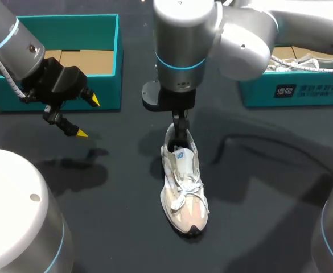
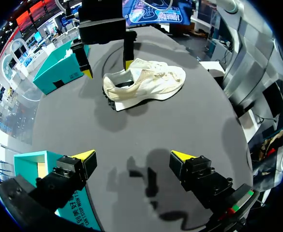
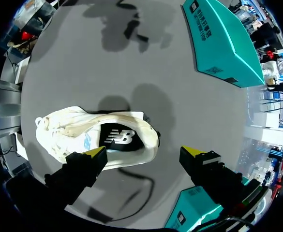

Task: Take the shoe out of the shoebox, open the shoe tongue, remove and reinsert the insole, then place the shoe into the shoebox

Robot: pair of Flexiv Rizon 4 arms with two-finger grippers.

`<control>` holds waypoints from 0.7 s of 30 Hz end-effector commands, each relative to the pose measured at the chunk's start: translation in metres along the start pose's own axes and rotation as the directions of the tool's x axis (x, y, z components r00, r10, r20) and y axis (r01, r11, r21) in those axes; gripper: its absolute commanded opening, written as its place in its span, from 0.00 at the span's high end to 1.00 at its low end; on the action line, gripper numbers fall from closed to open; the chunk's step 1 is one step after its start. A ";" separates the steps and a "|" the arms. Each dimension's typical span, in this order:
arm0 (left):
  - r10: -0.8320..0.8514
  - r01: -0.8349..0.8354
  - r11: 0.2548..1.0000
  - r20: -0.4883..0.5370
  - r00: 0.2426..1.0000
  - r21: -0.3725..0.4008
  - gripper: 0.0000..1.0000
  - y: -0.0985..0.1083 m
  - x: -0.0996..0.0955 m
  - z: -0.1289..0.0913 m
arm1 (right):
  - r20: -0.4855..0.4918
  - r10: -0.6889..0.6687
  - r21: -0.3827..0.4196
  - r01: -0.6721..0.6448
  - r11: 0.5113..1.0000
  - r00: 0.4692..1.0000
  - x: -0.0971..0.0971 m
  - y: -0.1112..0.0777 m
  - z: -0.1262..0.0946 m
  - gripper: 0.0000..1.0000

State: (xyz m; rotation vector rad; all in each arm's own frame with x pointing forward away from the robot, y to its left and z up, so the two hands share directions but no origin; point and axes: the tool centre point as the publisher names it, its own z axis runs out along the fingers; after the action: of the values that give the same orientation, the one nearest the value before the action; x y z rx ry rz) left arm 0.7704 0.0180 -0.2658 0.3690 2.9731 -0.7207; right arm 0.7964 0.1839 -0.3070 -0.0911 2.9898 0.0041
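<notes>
A white sneaker point(image 1: 183, 187) lies on its sole in the middle of the dark table, toe toward the front edge. In the right wrist view the sneaker point(image 3: 73, 133) shows a dark insole point(image 3: 117, 138) through its mouth. My right gripper point(image 1: 180, 129) hangs over the heel, open, one finger above the shoe's side and the other just past the heel point(image 3: 145, 152). My left gripper point(image 1: 87, 117) is open over bare table to the left, in front of the teal shoebox point(image 1: 75, 34). From the left wrist, the sneaker point(image 2: 146, 82) lies ahead of the open left gripper point(image 2: 134, 155).
The teal shoebox at the back left has a brown cardboard floor. A second teal box point(image 1: 294, 85) at the back right holds another white shoe. My right arm's large joint hangs over the table's middle back.
</notes>
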 end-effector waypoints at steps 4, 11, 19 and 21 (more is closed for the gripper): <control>0.000 0.000 1.000 0.002 1.000 -0.003 0.00 0.000 0.001 0.000 | -0.018 0.009 -0.014 -0.009 1.000 1.000 -0.003 0.002 0.017 0.00; 0.000 0.000 1.000 0.002 1.000 -0.003 0.00 0.000 0.001 0.000 | -0.037 0.011 -0.020 -0.012 1.000 0.999 -0.007 0.004 0.033 0.00; 0.000 0.000 1.000 0.002 1.000 -0.003 0.00 0.000 0.001 0.000 | -0.043 0.010 -0.029 -0.011 1.000 0.999 -0.011 0.005 0.050 0.09; 0.000 0.000 1.000 0.002 1.000 -0.003 0.00 0.000 0.001 0.000 | -0.045 0.010 -0.029 -0.011 1.000 0.999 -0.012 0.005 0.055 0.12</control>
State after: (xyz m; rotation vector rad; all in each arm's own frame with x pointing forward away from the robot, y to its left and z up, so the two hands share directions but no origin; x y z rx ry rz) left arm 0.7704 0.0180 -0.2658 0.3690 2.9731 -0.7208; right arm 0.8132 0.1868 -0.3506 -0.0798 3.0328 0.0478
